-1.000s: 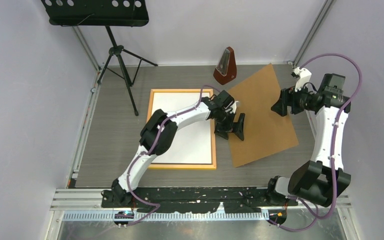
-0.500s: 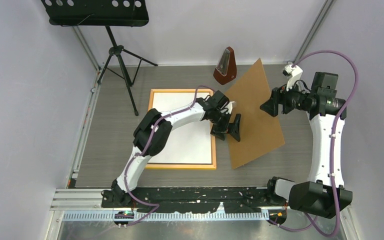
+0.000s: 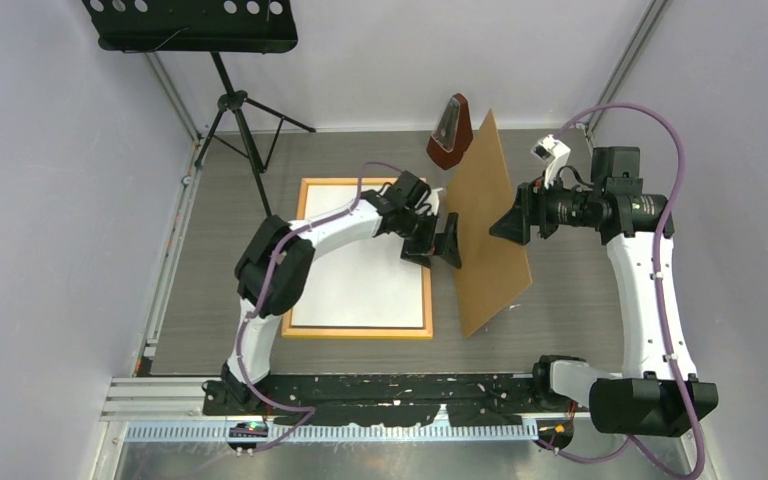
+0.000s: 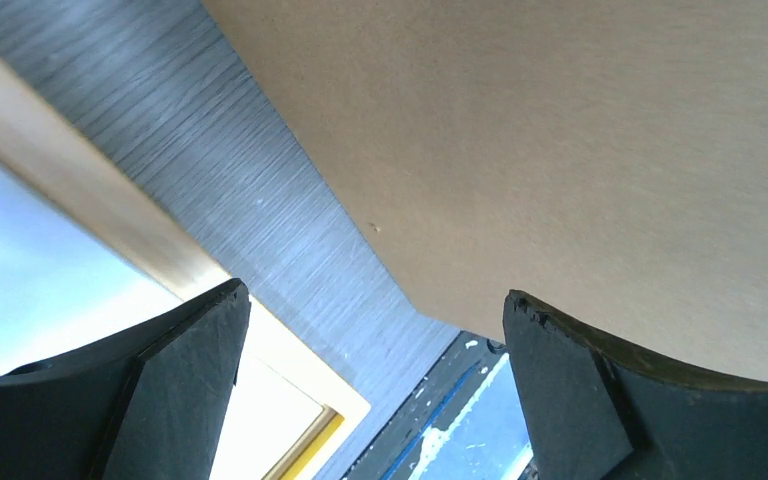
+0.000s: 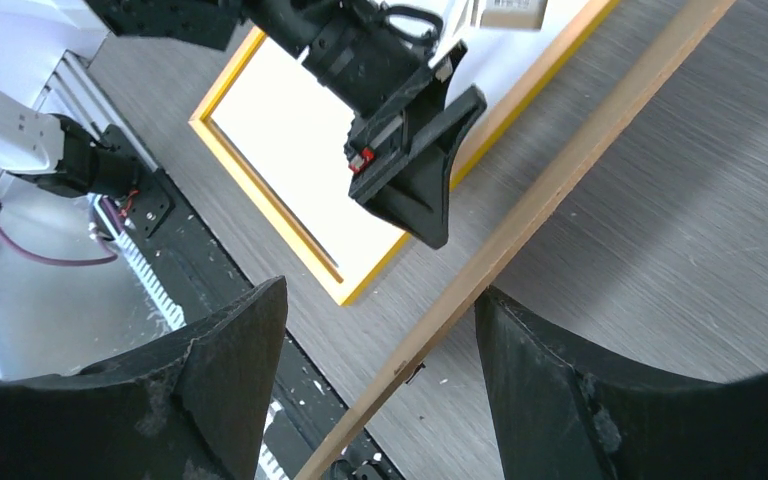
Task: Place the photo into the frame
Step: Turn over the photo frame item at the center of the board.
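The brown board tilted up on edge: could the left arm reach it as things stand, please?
Probably yes. The left gripper hangs open right beside the brown board, facing its left side, and nothing shows between them. The right gripper is at the other side.

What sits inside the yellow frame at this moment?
A plain white sheet fills the frame; no picture shows on its upper face. The left arm crosses above its far part and covers it there.

Music stand [image 3: 232, 100], metronome [image 3: 450, 132], steeply tilted brown board [image 3: 485, 235]
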Motion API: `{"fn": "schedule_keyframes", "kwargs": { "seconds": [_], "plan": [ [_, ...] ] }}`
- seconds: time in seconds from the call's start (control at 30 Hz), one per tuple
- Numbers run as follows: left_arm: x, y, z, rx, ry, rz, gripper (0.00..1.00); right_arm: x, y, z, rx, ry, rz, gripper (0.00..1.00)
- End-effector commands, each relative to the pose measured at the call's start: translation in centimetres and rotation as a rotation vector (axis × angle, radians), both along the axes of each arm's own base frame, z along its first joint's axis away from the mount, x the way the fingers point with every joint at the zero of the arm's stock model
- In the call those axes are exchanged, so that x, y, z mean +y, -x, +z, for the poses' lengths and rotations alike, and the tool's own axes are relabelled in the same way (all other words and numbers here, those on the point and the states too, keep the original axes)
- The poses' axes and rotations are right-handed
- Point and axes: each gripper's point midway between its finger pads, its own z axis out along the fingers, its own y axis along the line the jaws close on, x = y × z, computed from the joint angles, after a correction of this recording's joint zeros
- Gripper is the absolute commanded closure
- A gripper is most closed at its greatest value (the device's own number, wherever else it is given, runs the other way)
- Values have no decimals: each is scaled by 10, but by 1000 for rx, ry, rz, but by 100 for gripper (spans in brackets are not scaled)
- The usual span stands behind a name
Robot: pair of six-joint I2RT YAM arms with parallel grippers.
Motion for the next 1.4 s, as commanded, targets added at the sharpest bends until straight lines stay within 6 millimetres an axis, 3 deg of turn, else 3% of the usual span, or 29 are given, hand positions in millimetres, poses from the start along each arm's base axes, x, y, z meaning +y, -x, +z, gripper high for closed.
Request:
{"fn": "schedule_keyframes", "kwargs": {
  "seconds": [0.0,0.23,0.43,0.63,1.0,1.37],
  "plan": [
    [12,-20,73,-124,138,41,2,14,4,20,-32,-34,17,25],
    [42,-42,148,-211,190,117,1,23,-1,23,-30,-32,44,22],
    [34,-52,196,-209,263,186,1,40,-2,28,-37,-39,102,20],
    [31,-55,210,-154,301,213,0,54,-5,27,-27,-32,149,19],
    [33,-56,231,-125,364,259,0,73,-10,5,17,3,206,19],
    [45,-56,259,-134,414,305,0,88,-12,2,40,9,256,19]
  ]
}}
